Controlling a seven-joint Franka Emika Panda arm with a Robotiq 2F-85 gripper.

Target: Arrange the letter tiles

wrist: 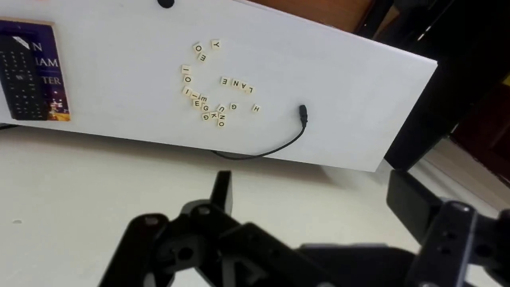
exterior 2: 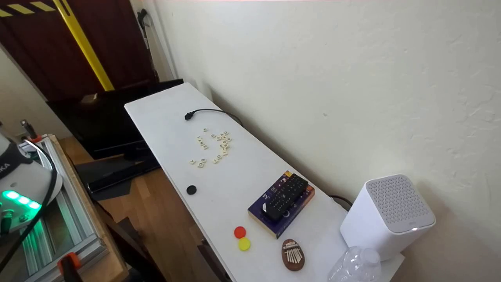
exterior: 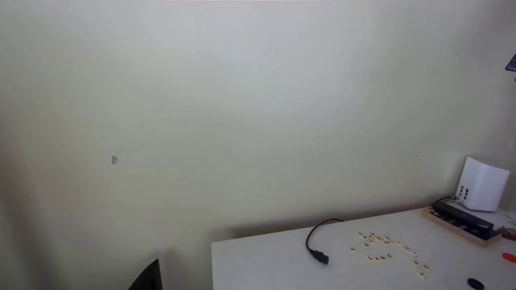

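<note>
In the wrist view the black two-fingered pincer (wrist: 310, 189) stood spread wide apart. Cream square letter tiles (wrist: 222, 108) lay on the long white counter (exterior 2: 219, 196), well apart from a thick dark-blue book (wrist: 51, 71), between it and a black cord's plug (wrist: 303, 113). Four of them formed a row reading LANE (wrist: 236, 83); most of the rest made a loose curve that bowed toward the book, and a tile marked H (wrist: 256, 108) lay farthest from it. A black button-covered remote control (exterior 2: 283, 197) rested on the book. Near the book, in an exterior view, were a flat red disc (exterior 2: 240, 232) and a flat yellow disc (exterior 2: 244, 244) side by side, a brown oval thumb piano (exterior 2: 293, 254) and a white box with a perforated top (exterior 2: 387, 219).
</note>
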